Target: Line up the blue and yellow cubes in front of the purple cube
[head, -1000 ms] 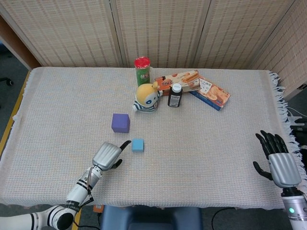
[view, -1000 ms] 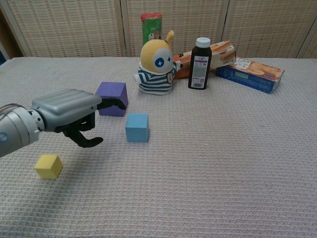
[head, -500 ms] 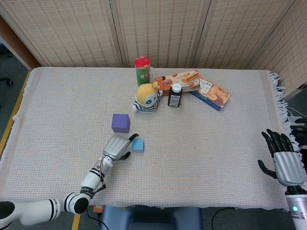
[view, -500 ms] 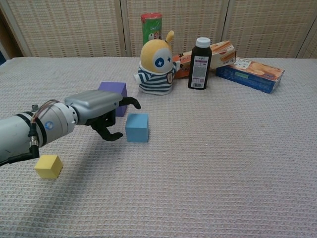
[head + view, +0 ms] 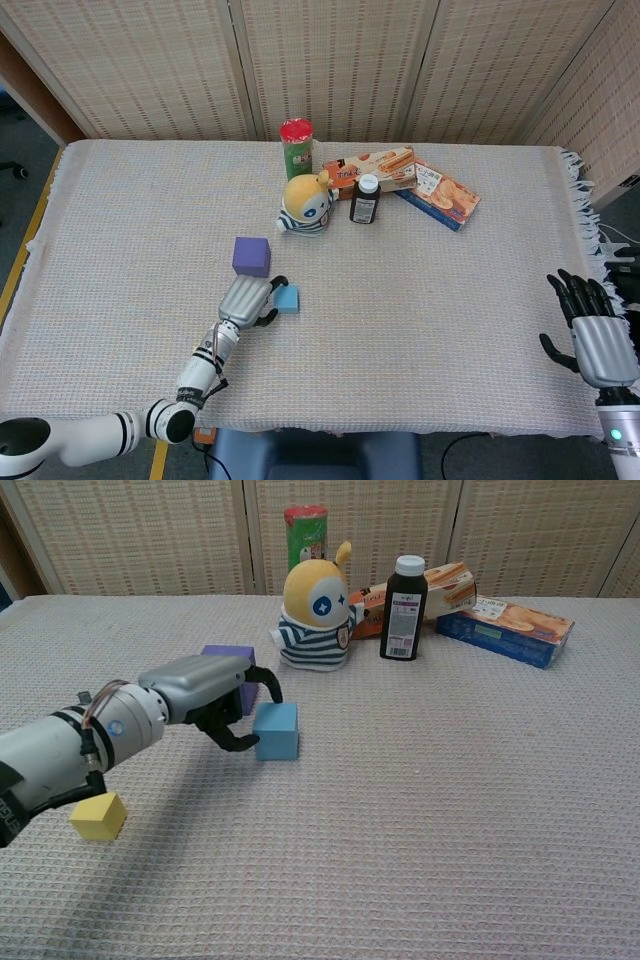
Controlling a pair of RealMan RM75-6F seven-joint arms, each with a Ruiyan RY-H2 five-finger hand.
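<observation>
A big table with a pale woven cloth filled most of both views. At the far middle of it stood a group of things: two flat snack boxes, a green can with a red lid, a yellow toy in a striped shirt and a dark bottle with a white cap.

The robot's left arm reached in from the near left. Its left hand was silver with black fingers, and those fingers curled around the left side of the blue cube. One finger hooked over the cube's top far edge and another curled in low against its near left side. It looked like a pinch, but the pictures did not show clearly if the cube was truly held. The right hand was at the near right edge of the table, well apart from everything, with its black fingers spread and nothing in it.

The purple cube sat just behind the left hand, partly hidden in the chest view. It was a plain, solid colour with sharp edges. The blue cube was smaller, light blue, and sat just near and right of the purple one. The yellow cube was the smallest and lay alone at the near left, under the arm.

A second before, the left hand had hung back to the left of the blue cube with a gap between them. Since then it had moved right and closed in on the cube. The blue cube had shifted slightly toward the far side; the other cubes had stayed where they were.
</observation>
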